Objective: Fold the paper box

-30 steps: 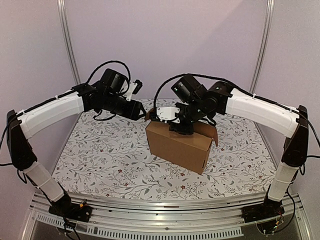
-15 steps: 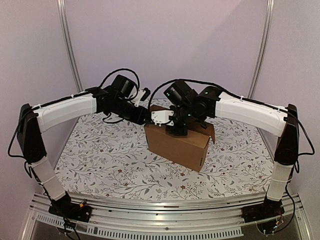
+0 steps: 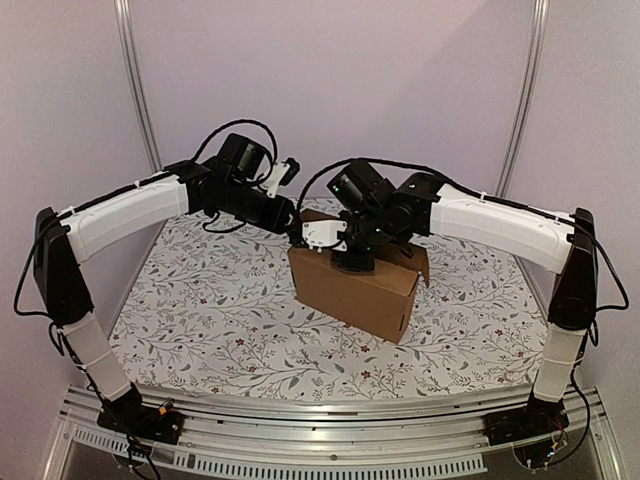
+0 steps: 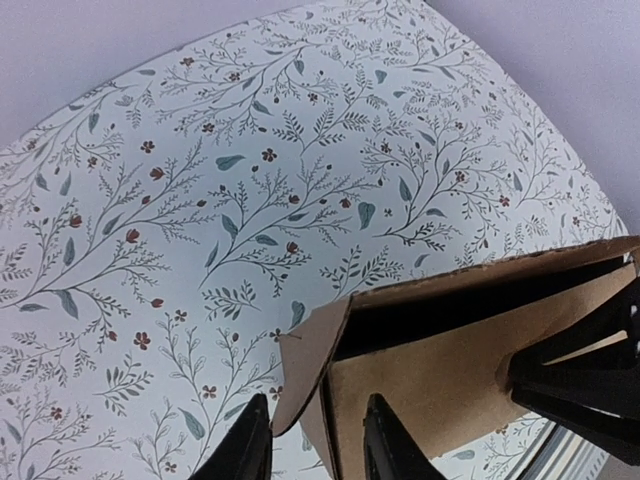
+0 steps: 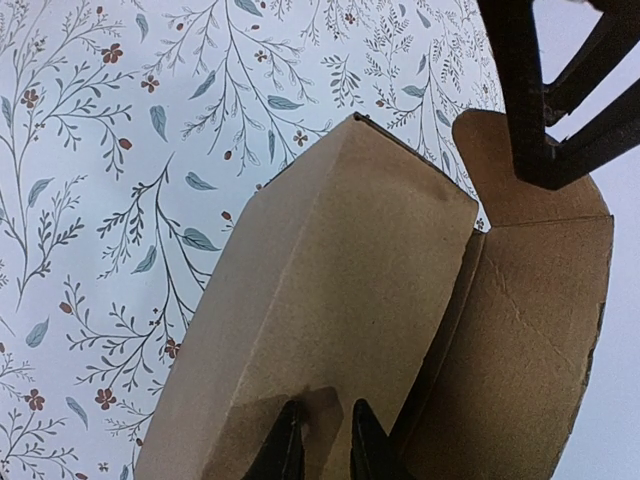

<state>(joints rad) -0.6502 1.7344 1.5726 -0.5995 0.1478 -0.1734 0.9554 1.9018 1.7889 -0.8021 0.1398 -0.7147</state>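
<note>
**At the box's left end, a flap stands between the left fingers**

Toward the far middle of the table (image 3: 200,310) the box (image 3: 355,290) stands on one long side. Its long axis runs from far left to near right in the top view. Both grippers work at the far-left end, and the near-right end is out of reach of either for now.

The left gripper (image 4: 318,402) comes in at a slant from the left. In its wrist view the fingers are spread, with the edge of the end flap (image 4: 310,350) rising between them. The flap sits closer to the outer finger and a sliver of cloth shows beside that one, so I judge it straddled but not yet pinched. The flap's free edge points back at the gripper, and its hinge lies deeper along the box.

The right gripper (image 5: 323,408) bears down on the top panel. Its fingers are nearly together, with cardboard showing in the narrow gap, and I cannot tell whether they nip an edge or only press. It probably steadies the box.

The left arm is nearer the flap, so folding it falls to that arm, likely by swinging it inward across the open end.
</note>
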